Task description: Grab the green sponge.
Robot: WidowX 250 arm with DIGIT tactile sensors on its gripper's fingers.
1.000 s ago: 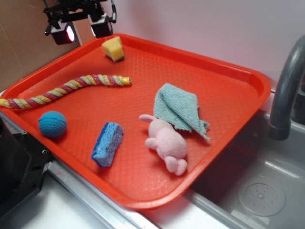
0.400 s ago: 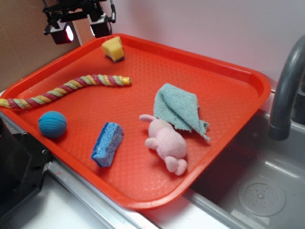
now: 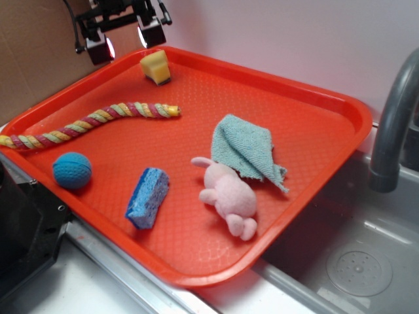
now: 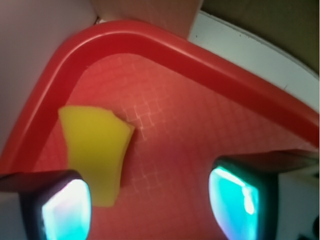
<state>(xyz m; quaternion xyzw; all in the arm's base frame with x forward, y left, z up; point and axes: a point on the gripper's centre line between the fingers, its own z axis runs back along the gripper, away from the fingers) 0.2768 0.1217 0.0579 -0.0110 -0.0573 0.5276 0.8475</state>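
Note:
The green sponge (image 3: 156,67) is a small chunky yellow foam block with a darker layer along its lower face. It sits in the far left corner of the orange tray (image 3: 308,124). My gripper (image 3: 126,40) hovers above and just left of it, jaws wide open and empty. In the wrist view the sponge (image 4: 95,150) lies on the tray by the left finger (image 4: 64,210), partly inside the gap; the right finger (image 4: 239,200) is over bare tray. The gripper's middle (image 4: 150,205) is beside the sponge.
On the tray lie a striped rope toy (image 3: 91,124), a blue ball (image 3: 71,170), a long blue sponge (image 3: 148,196), a pink plush toy (image 3: 229,196) and a teal cloth (image 3: 247,149). A grey faucet (image 3: 393,124) and sink (image 3: 353,261) are on the right. The tray's raised rim (image 4: 210,60) curves around the sponge.
My gripper has moved a little to the right, closer to above the sponge. Nothing on the tray has moved.

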